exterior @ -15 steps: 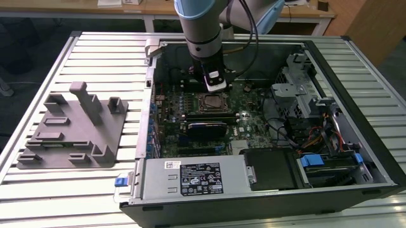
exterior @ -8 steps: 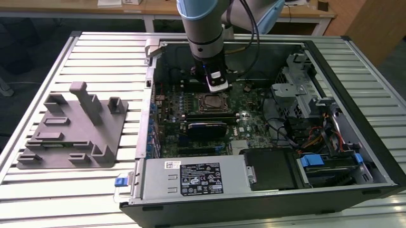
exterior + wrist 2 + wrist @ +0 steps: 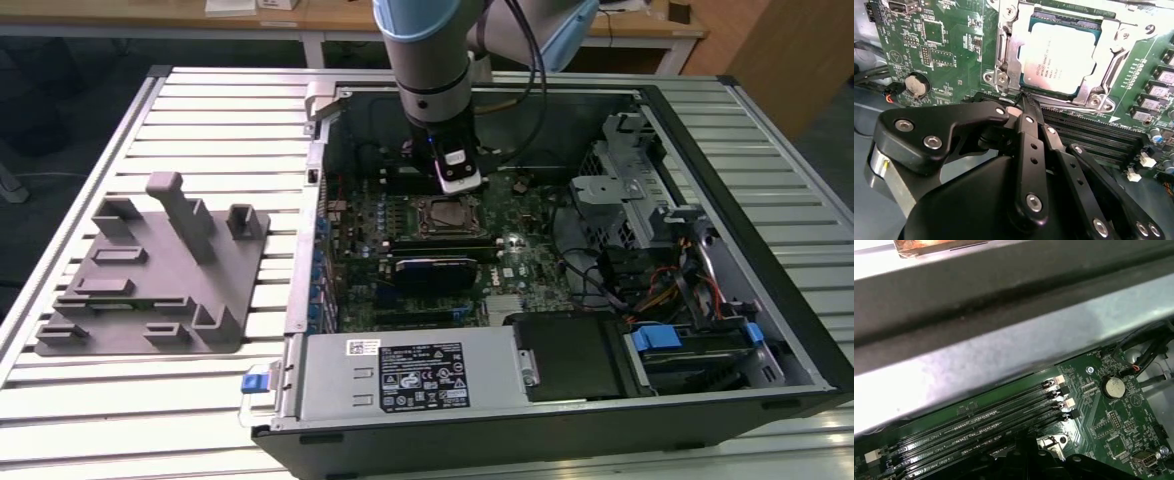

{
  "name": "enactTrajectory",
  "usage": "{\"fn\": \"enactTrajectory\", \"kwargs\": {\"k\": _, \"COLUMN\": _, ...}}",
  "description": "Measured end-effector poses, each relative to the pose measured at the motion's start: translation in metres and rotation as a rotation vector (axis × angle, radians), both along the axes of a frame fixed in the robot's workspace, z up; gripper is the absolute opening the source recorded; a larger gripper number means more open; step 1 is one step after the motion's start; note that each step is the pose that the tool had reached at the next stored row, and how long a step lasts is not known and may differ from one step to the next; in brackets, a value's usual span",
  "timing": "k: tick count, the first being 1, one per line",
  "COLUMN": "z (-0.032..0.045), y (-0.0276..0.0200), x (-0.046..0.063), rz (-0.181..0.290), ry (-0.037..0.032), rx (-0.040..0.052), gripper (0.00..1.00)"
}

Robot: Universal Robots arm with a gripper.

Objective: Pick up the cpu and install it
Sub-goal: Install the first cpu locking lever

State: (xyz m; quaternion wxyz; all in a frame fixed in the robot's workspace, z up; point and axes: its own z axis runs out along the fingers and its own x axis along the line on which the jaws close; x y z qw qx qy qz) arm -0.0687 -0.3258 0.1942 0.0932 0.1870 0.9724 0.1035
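The cpu (image 3: 1060,59), silver-grey plate with a dark rim, lies flat in the motherboard socket (image 3: 1004,47). My gripper (image 3: 1024,100) hangs just beside it, fingers (image 3: 1029,112) drawn together on nothing.

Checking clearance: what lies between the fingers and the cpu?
In the second wrist view, only the socket frame's edge separates the closed fingers from the seated cpu.
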Motion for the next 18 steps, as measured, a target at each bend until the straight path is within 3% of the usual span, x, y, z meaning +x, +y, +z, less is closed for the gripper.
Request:
{"fn": "enactTrajectory", "kwargs": {"k": 9, "z": 0.0048, "y": 0.0006, "x": 0.0001, "rz": 0.0, "ry": -0.0002, "rx": 0.002, "gripper": 0.11}}
{"fn": "enactTrajectory", "kwargs": {"k": 18, "z": 0.0048, "y": 0.0031, "x": -0.0032, "rz": 0.0, "ry": -0.0003, "rx": 0.0087, "gripper": 0.11}}
